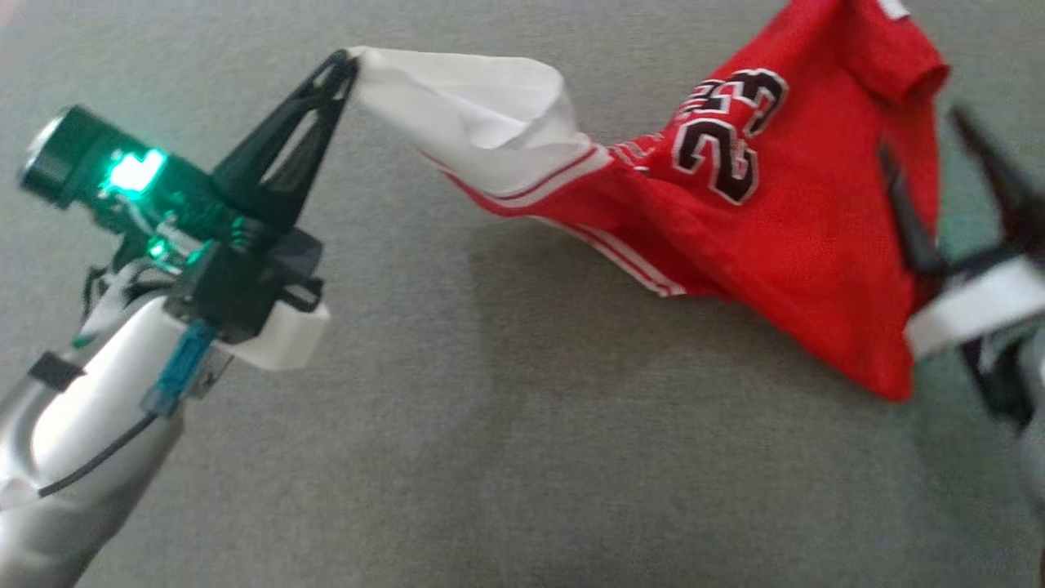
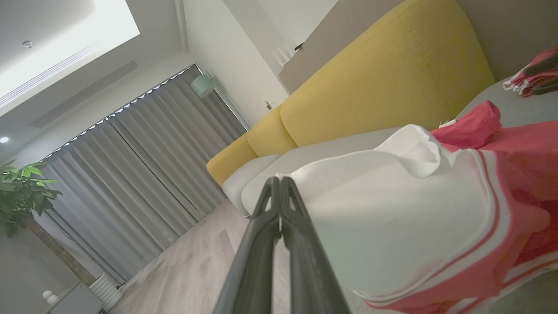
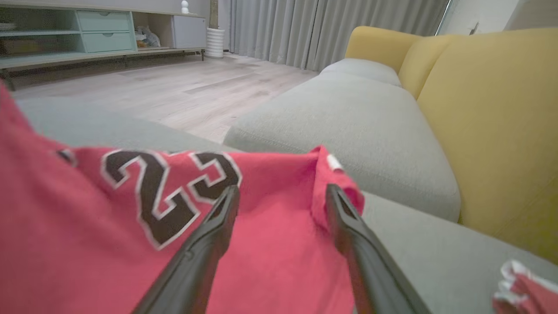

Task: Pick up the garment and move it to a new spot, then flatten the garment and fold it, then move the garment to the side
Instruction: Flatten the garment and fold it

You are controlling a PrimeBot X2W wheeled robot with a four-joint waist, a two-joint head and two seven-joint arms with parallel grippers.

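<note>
The garment (image 1: pixel 775 229) is a red jersey with a black and white number and a white panel, stretched out just above the grey sofa seat. My left gripper (image 1: pixel 347 61) is shut on the tip of the white panel and holds it up at the upper left. In the left wrist view the left gripper (image 2: pixel 279 181) pinches the white cloth of the garment (image 2: pixel 392 209). At the garment's right edge my right gripper (image 1: pixel 918 135) is open. In the right wrist view the right gripper (image 3: pixel 282 188) has its jaws spread over the red cloth of the garment (image 3: pixel 109 244).
The grey sofa seat (image 1: pixel 490 408) lies under everything, with a yellow backrest (image 3: pixel 488 131) behind it. Another red and white cloth (image 3: pixel 523 288) lies on the seat near the backrest. Beyond the sofa's edge are the wooden floor (image 3: pixel 183 83) and grey curtains (image 2: pixel 144 165).
</note>
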